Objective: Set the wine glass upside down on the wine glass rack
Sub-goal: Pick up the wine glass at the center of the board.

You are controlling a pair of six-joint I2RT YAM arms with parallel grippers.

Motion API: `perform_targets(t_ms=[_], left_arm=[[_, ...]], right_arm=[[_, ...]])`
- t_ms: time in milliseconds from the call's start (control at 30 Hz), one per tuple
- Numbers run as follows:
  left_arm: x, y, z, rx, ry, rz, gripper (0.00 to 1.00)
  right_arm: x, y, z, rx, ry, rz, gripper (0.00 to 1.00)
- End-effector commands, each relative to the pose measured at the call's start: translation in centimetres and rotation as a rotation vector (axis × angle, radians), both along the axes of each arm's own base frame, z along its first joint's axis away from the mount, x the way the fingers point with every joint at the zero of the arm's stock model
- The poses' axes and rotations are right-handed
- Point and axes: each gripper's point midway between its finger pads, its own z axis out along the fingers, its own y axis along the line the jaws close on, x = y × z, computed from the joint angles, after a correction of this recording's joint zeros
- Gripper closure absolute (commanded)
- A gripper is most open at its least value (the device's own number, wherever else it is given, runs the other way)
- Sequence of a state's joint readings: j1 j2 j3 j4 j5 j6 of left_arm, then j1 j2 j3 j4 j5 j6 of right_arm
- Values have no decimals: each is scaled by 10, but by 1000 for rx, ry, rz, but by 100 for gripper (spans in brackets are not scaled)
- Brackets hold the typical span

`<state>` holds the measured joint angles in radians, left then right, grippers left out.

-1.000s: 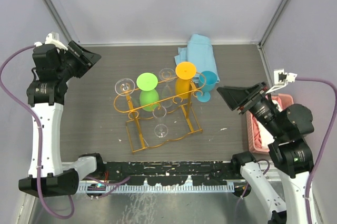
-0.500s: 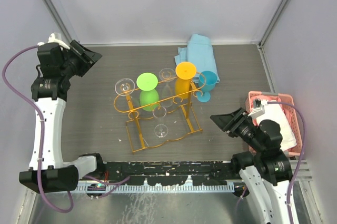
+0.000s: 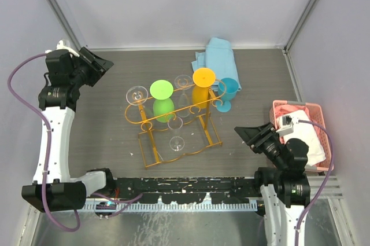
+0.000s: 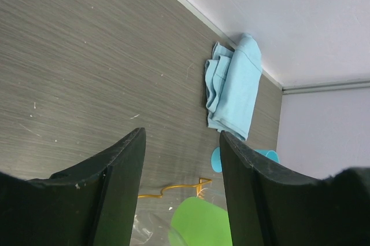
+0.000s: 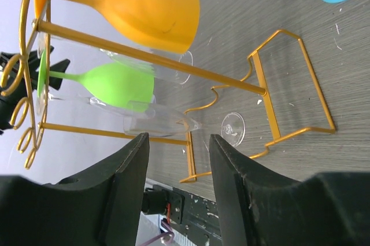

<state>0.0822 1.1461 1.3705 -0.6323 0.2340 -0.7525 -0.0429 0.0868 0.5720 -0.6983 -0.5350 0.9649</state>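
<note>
The left hand (image 4: 181, 139) is held above the worktop (image 4: 87, 72) with its fingers about half open and nothing between them. A folded light-blue cloth (image 4: 234, 84) lies well ahead of it, off towards the right fingertip. The round foot of the lime-green wine glass (image 4: 199, 223) shows close under the gap.

The right hand (image 5: 177, 142) is also parted, a little narrower, and grips nothing. It faces the orange-gold wine glass rack (image 5: 231, 81), which stands straight ahead of its fingertips. The orange wine glass (image 5: 153, 14) and the green one hang bowl-down from the top rail, and so do two more clear glasses (image 3: 137, 94). A clear wine glass (image 5: 156, 121) stands nearest ahead of the fingertips, foot down on the worktop between the rack's legs. A teal wine glass (image 3: 229, 87) stands on the worktop just beyond the rack's far end. A pink basket (image 3: 289, 107) sits behind the right hand, beside its arm
</note>
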Motion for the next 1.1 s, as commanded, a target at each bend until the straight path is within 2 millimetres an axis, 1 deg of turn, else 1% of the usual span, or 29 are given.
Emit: perform_targets(t_ms=[0,67,233,400,633,767,833,900,933,1067], left_arm=[[6,-2,17,-14,-81,0,45],[7,-3,15,-22,-76,-5,45],[6,-3,18,-26,-84,0,45],[7,0,20,-9,-77,6,44],[18,-3,20,-63,-93,15,44],[25,-5,19,-80,-92,14,44],[25,-6,19,-69,-94,4,44],[23,-8,17,-74,-90,2,44],[22,-10,18,-79,-99,-1,44],[17,-13,12,-82,-90,-10,44]], right_arm=[[-2,2,13,0,-32,35,48],[0,3,15,11,-42,44,48],[10,2,10,25,-10,44,48],[23,-2,21,16,-18,29,48],[32,-7,22,13,-24,0,48],[30,-6,29,8,-59,6,48],[24,-4,36,6,-85,19,48],[18,0,37,12,-80,39,48],[15,1,36,12,-78,48,48],[11,7,28,37,-43,90,48]])
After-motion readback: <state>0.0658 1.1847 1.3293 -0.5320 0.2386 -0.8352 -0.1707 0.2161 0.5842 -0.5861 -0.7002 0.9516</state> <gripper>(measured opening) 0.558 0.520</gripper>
